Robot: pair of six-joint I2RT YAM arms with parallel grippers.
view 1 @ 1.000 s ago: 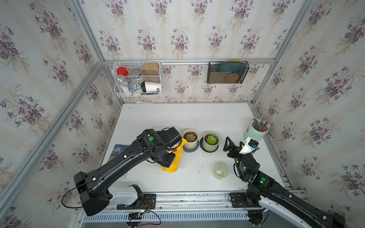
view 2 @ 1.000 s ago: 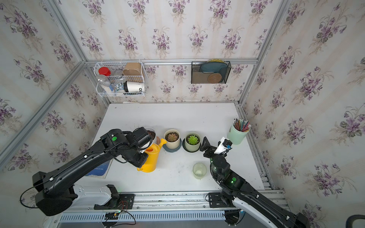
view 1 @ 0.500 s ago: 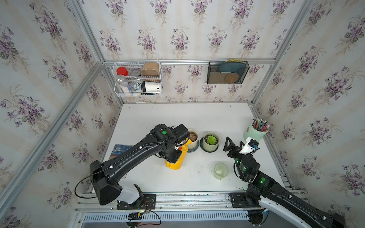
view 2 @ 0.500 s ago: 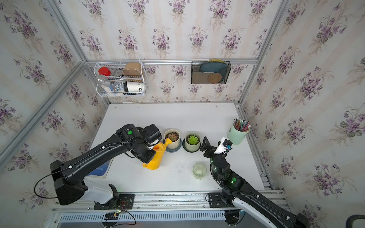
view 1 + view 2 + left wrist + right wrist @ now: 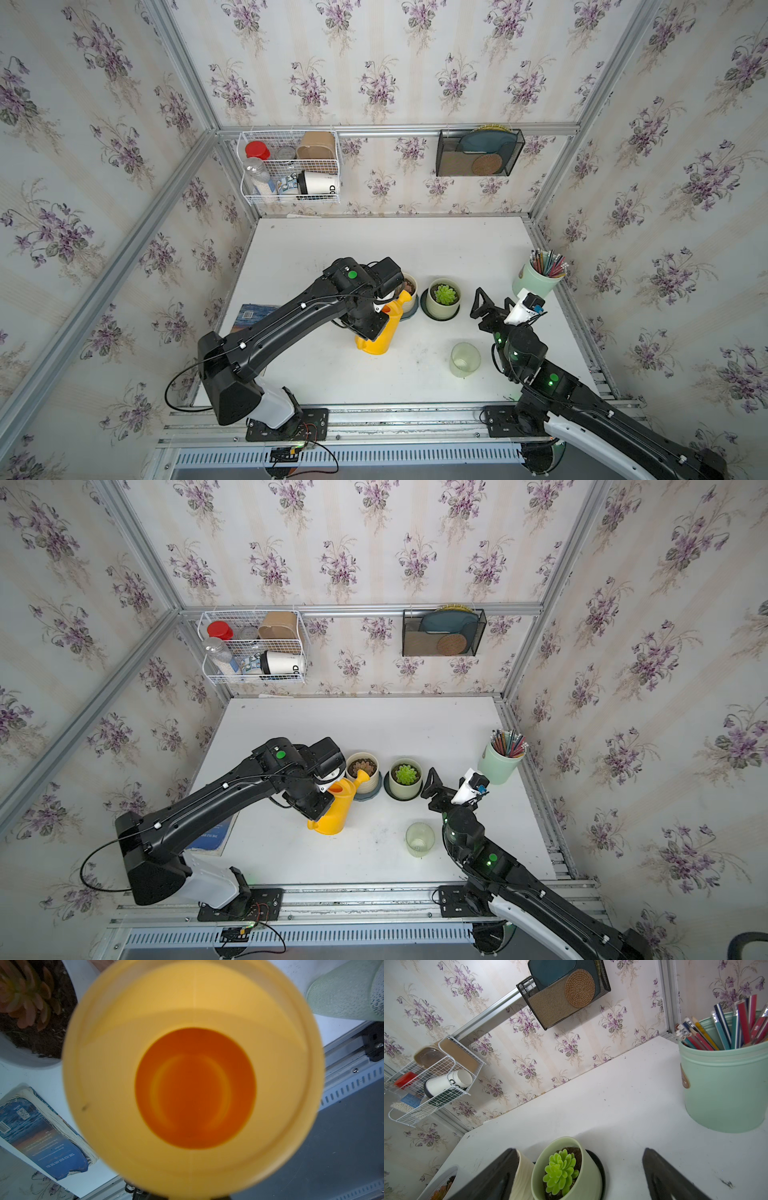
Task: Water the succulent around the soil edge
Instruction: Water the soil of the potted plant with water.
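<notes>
— Two arms. Where's each, near to far?
— Nearest thing: pale green cup [image 5: 465, 359], alone, at 4 o'clock from the yellow watering can [image 5: 376, 338]. Left gripper [image 5: 377, 308] is clamped tight on the can, fingers hidden under the wrist in both top views. Can leans w/ spout toward 1 o'clock. Left wrist cam looks straight into its mouth. Book [image 5: 251, 311] lies at 9 o'clock of the can.
— Spout's over what?
— Over the near rim of the cream ribbed pot [image 5: 374, 781] w/ a brownish succulent [image 5: 362, 766]. Can't tell if water's running.
— Right arm?
— Right gripper [image 5: 493, 305]: jaws spread wide, gripping nothing, at 3 o'clock of the green pot [image 5: 442, 309] w/ its green succulent [image 5: 445, 294].
— Farther back?
— Pencil holder [image 5: 534, 286] at 2 o'clock of that gripper. On the back wall, wire basket [image 5: 291, 191] at 11, mesh rack [image 5: 457, 166] at 1.
</notes>
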